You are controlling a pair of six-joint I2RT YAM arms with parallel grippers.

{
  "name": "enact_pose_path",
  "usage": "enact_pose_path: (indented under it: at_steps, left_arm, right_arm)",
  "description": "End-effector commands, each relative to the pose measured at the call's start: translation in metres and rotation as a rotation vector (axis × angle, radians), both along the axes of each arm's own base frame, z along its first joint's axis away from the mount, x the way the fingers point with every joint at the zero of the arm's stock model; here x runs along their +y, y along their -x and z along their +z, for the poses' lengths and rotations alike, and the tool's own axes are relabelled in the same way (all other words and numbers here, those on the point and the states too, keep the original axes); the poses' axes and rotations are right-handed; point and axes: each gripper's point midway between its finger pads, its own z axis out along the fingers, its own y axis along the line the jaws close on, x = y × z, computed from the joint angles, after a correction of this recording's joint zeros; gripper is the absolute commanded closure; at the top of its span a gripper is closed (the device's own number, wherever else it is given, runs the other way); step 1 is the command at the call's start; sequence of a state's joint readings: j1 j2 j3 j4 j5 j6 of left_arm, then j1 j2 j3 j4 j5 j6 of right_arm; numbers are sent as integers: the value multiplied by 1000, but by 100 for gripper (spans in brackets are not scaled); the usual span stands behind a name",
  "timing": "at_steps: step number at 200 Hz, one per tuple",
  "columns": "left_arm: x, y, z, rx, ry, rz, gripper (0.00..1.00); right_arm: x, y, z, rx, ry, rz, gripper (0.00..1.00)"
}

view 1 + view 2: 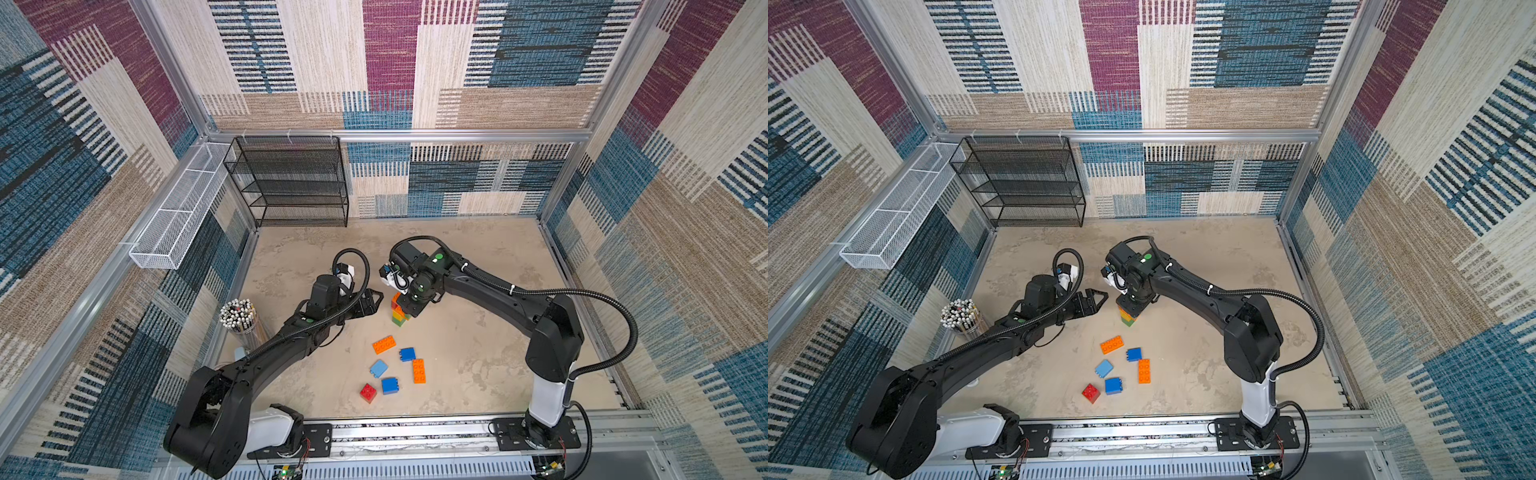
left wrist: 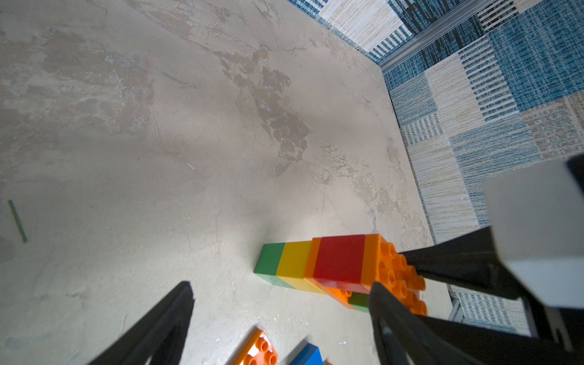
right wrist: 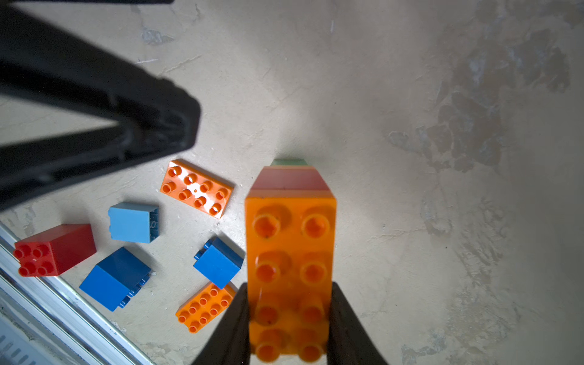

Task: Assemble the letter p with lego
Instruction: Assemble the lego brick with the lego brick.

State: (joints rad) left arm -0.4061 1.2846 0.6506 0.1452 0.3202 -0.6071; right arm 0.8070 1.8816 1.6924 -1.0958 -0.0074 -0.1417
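The right pincer [image 3: 289,303] grips the long orange brick [image 3: 290,240] capping the tower [image 1: 1128,319] across its narrow width; the left pincer [image 1: 1097,297] hangs wide open, empty, at the tower's 9 o'clock.

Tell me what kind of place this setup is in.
Most likely a robot lab test booth: two robot arms bolted to a metal rail, a metal frame lined with carpet panels, and toy bricks scattered on the table as props.
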Motion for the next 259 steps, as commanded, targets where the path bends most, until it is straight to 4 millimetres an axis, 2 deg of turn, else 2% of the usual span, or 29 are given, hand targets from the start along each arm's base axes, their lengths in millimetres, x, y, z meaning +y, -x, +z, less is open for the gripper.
enact_pose_path:
  at_steps: [1,31,83,137,180,227,259]
  left_arm:
    - [-4,-4,10,-34,23,-5,11]
    - [-14,-1,19,-55,35,-40,12]
    - [-23,1,24,-69,54,-61,17]
    - [-40,7,29,-91,103,-115,32]
    - [-49,5,27,-78,147,-134,37]
    - [-54,6,27,-81,146,-148,39]
    - [-58,6,21,-68,139,-155,43]
  right_arm:
    - [-6,5,-5,20,26,-13,83]
    - [-9,6,-2,11,28,-17,83]
    - [-7,2,12,-13,20,-11,83]
    - [-7,5,5,2,23,-5,83]
    - [-9,7,-1,11,24,1,83]
    - [-6,5,2,6,22,9,83]
    - [-7,5,1,10,27,8,83]
